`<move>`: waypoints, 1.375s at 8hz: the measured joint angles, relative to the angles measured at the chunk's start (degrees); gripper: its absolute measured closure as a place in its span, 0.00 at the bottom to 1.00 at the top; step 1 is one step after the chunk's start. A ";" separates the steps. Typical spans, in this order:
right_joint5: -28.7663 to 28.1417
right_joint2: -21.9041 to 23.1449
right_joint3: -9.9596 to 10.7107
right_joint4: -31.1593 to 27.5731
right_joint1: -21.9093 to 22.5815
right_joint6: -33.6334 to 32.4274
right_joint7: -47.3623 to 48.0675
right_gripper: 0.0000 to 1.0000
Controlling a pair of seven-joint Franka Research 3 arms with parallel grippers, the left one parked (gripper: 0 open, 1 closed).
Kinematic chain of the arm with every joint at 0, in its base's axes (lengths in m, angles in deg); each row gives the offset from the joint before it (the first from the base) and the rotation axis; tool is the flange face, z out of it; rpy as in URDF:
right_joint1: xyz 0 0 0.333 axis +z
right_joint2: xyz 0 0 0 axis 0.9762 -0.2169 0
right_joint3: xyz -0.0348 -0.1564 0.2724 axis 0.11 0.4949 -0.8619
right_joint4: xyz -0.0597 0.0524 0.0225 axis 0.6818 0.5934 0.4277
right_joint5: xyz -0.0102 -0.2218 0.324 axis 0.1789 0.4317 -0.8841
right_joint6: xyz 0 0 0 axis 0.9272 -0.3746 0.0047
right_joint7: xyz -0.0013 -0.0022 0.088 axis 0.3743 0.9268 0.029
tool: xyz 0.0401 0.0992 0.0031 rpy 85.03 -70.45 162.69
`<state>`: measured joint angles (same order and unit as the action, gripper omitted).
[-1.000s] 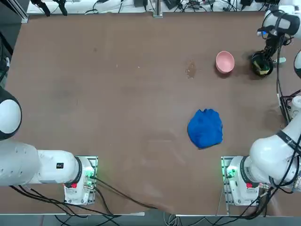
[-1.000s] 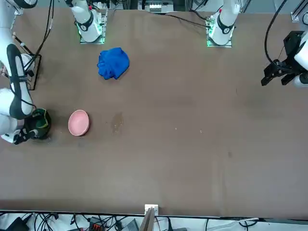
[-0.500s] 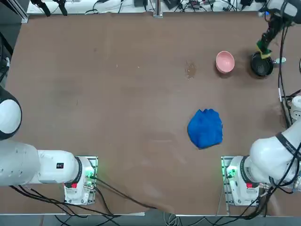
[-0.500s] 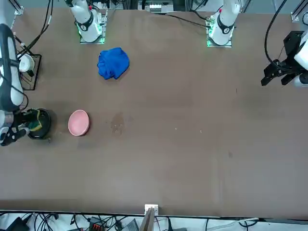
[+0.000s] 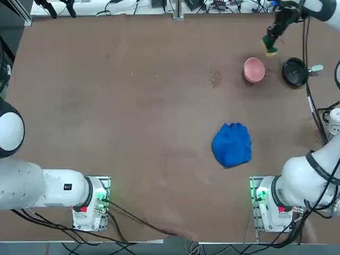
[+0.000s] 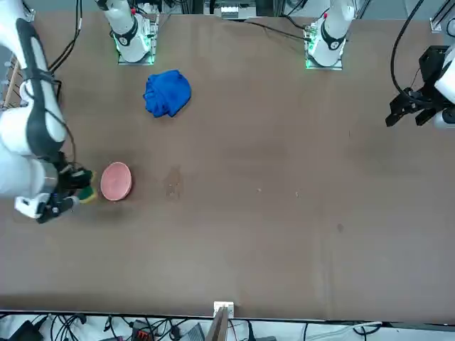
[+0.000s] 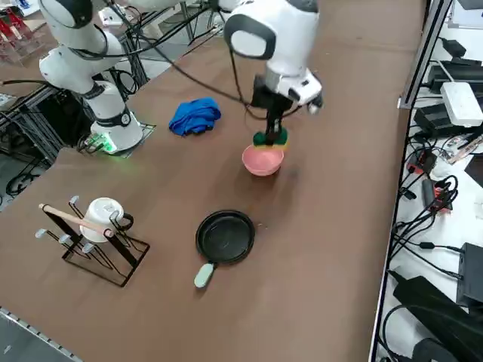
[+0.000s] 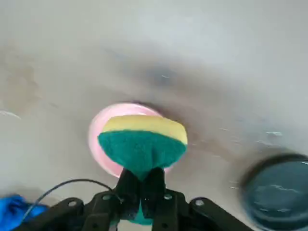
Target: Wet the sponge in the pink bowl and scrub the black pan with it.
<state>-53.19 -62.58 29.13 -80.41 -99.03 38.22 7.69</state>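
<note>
My right gripper (image 8: 141,185) is shut on the sponge (image 8: 143,145), green face and yellow layer showing. It hangs in the air above the table, over the far side of the pink bowl (image 5: 254,70). From the right side the sponge (image 7: 270,139) sits just above the pink bowl (image 7: 263,160), held by the gripper (image 7: 272,124). From overhead the sponge (image 5: 270,49) lies a little beyond the bowl. The black pan (image 5: 295,71) with its pale handle (image 5: 316,68) stands empty to the bowl's right. In the front view the sponge (image 6: 87,194) is beside the pink bowl (image 6: 116,181); my arm hides the pan there.
A crumpled blue cloth (image 5: 232,144) lies on the table nearer the arm's base. A wire rack with a white mug (image 7: 103,215) stands at the table's right edge near the pan (image 7: 225,236). A small wet stain (image 5: 215,79) marks the table left of the bowl.
The right gripper has lifted the sponge out of the black pan and carried it left, to above the pink bowl. The pan now lies uncovered.
</note>
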 joint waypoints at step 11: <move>1.17 -10.35 -1.35 -2.87 18.59 10.59 30.68 0.95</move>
<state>-52.03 -72.93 27.78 -83.28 -80.45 48.81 38.37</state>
